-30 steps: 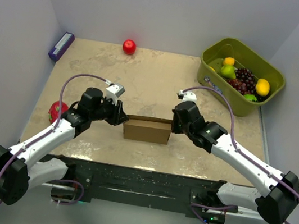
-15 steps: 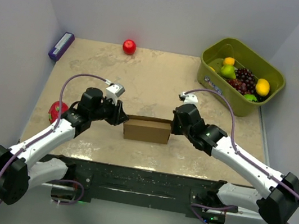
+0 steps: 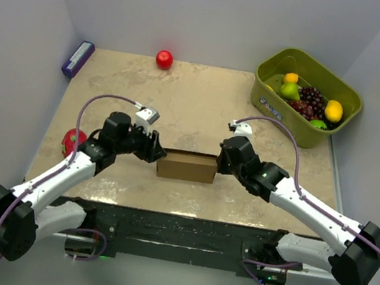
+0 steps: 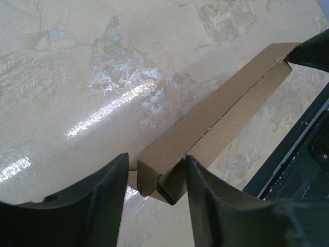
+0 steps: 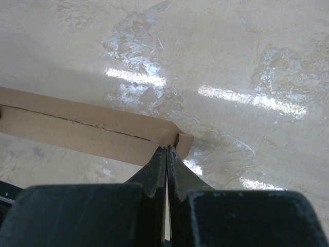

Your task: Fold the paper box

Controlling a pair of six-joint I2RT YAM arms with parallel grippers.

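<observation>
The paper box (image 3: 186, 166) is plain brown cardboard, folded into a long low shape at the table's near middle. My left gripper (image 3: 160, 154) is open at its left end. In the left wrist view (image 4: 157, 159) the jaws straddle that end of the box (image 4: 216, 113) without clamping it. My right gripper (image 3: 220, 163) is at the right end. In the right wrist view (image 5: 166, 150) it is shut, with its tips pressed against the end fold of the box (image 5: 77, 131).
An olive-green bin (image 3: 261, 78) of fruit stands at the back right. A red apple (image 3: 164, 59) lies at the back centre and a purple box (image 3: 77, 58) at the back left. A red fruit (image 3: 69, 141) sits beside the left arm. The black base rail (image 3: 168, 233) runs along the near edge.
My left gripper has opened wider at the box's left end. My right gripper has shifted slightly nearer at the right end. The box has barely moved.
</observation>
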